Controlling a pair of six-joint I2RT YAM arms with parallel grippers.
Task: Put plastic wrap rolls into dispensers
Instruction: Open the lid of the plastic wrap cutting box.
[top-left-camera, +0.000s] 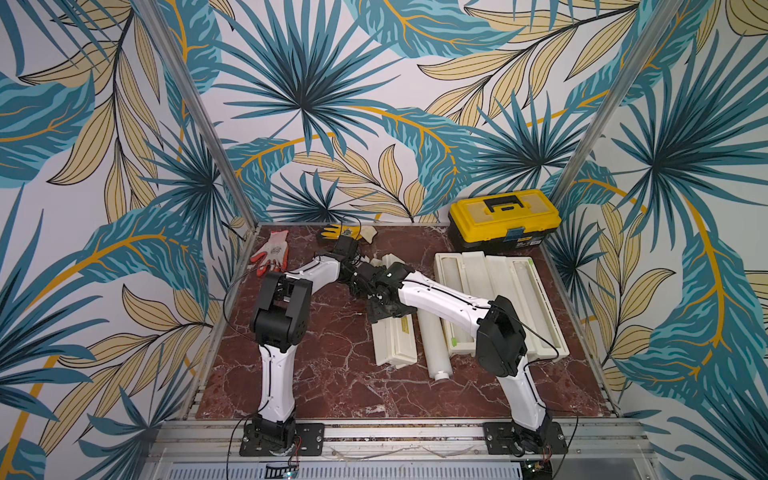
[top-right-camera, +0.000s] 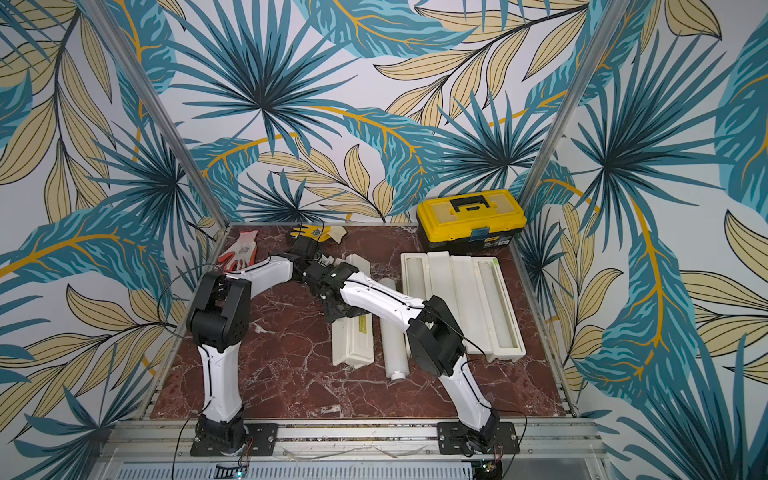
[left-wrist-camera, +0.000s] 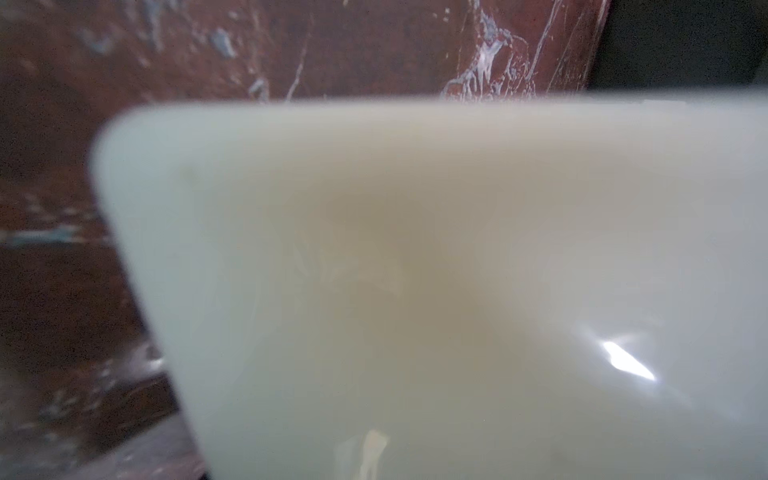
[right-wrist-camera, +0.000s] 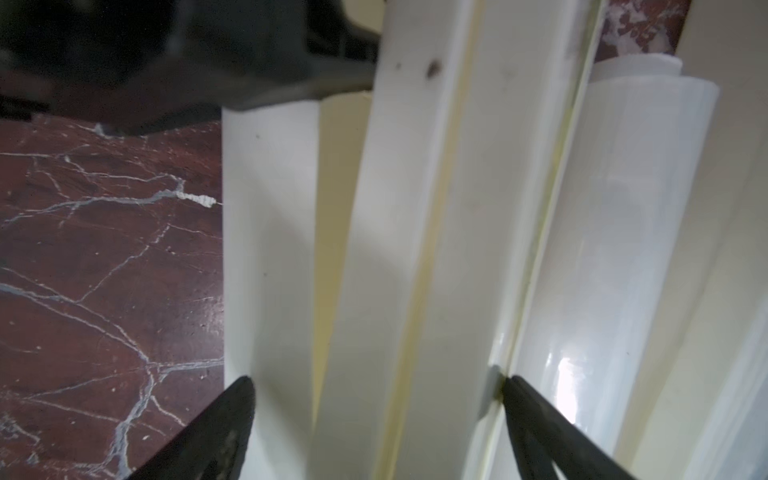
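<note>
Plainly, the middle dispenser (top-left-camera: 395, 345) is the biggest thing in play. It is a long hollow plastic box, so probably light and stiff, but smooth-walled and apt to skate on the marbled tabletop (top-left-camera: 324, 374). It is best held across its width, by the two long side walls. It is cream-white with a yellow label strip and lies lengthwise near the table's centre; its lid looks slightly lifted in the right wrist view.

The right gripper (right-wrist-camera: 375, 380) stands spread astride it, fingertips just at both side walls, not clearly squeezing. The left gripper (top-left-camera: 361, 270) is at its far end. Its wrist camera shows only blurred cream plastic, so I cannot tell how its jaws stand.

Between this box and the opened dispensers (top-left-camera: 494, 291) lies the loose roll (top-left-camera: 434, 345). It is likely light and firm along the core, yet slick and dentable in the film, so a mid-length grasp suits. It is translucent white, with a short core stub (top-left-camera: 441, 376) at its near end.
</note>
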